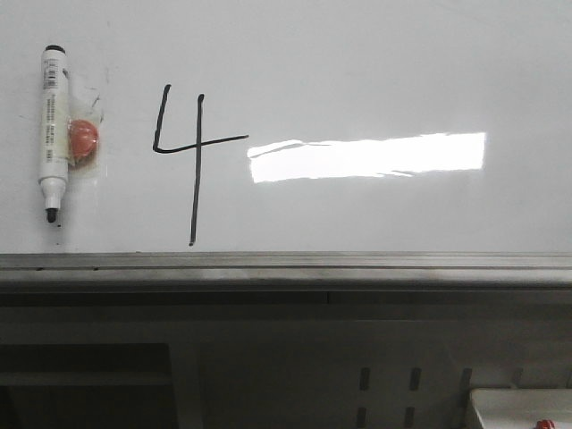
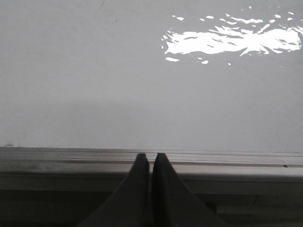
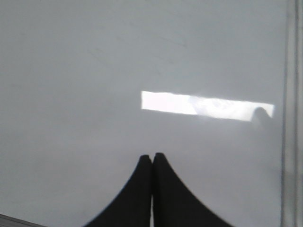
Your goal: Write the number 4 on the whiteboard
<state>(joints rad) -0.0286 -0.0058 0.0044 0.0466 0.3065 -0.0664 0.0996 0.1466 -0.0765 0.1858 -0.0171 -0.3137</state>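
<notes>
In the front view a thin black open-top number 4 [image 1: 186,152] is drawn on the glossy whiteboard [image 1: 357,71], left of a bright rectangular glare. A white marker [image 1: 53,134] with its black tip bare lies at the far left, beside an orange round piece [image 1: 83,138]. Neither gripper shows in the front view. My left gripper [image 2: 150,157] is shut and empty, its tips over the board's grey edge rail [image 2: 71,158]. My right gripper [image 3: 152,157] is shut and empty, over bare board [image 3: 71,71].
The grey metal rail [image 1: 286,266] runs along the board's near edge. Below it is a dark frame with slots and, at the bottom right, a white tray corner [image 1: 523,407]. A vertical rail [image 3: 289,118] shows in the right wrist view.
</notes>
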